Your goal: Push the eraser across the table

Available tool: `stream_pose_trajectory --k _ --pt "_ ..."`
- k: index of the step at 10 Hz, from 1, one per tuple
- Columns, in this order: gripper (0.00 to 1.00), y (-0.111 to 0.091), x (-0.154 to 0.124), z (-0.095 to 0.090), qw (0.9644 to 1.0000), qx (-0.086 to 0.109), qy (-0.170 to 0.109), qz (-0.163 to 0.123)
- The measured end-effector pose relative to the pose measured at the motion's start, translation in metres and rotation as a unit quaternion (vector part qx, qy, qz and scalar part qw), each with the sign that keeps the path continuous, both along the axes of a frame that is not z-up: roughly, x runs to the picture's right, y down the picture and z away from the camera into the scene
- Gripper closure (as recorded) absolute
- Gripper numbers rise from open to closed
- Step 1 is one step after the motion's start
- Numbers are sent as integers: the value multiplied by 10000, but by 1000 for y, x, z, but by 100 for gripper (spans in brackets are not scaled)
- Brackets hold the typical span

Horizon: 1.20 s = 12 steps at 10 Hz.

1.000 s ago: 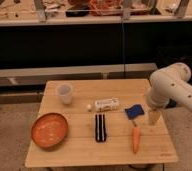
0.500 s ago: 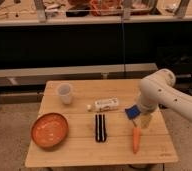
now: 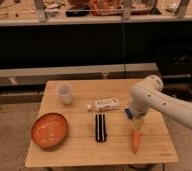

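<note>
The eraser [image 3: 100, 128], a long black block with two pale stripes along its length, lies lengthwise near the middle of the light-wood slatted table [image 3: 79, 152]. My white arm reaches in from the right. The gripper [image 3: 138, 125] hangs over the right part of the table, right of the eraser and apart from it, just above the top end of a carrot [image 3: 136, 142].
An orange bowl [image 3: 49, 130] sits at the front left and a white cup [image 3: 65, 93] at the back left. A small white labelled box [image 3: 107, 104] and a tiny white ball [image 3: 89, 107] lie behind the eraser. A blue pad [image 3: 129, 114] is mostly hidden behind my arm.
My arm has swung left over the table and the gripper now covers most of the blue pad, closer to the eraser. The eraser has not moved.
</note>
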State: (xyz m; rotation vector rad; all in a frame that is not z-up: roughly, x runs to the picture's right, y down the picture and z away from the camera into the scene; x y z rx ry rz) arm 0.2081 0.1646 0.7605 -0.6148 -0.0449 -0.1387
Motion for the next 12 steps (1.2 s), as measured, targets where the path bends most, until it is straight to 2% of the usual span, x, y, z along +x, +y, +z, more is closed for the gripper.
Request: stream_pose_trajectory --k 3,12 --pt "20 5 -15 8 9999 -31 -111 -120" --pt "20 18 -30 22 9985 -130 -366 -384"
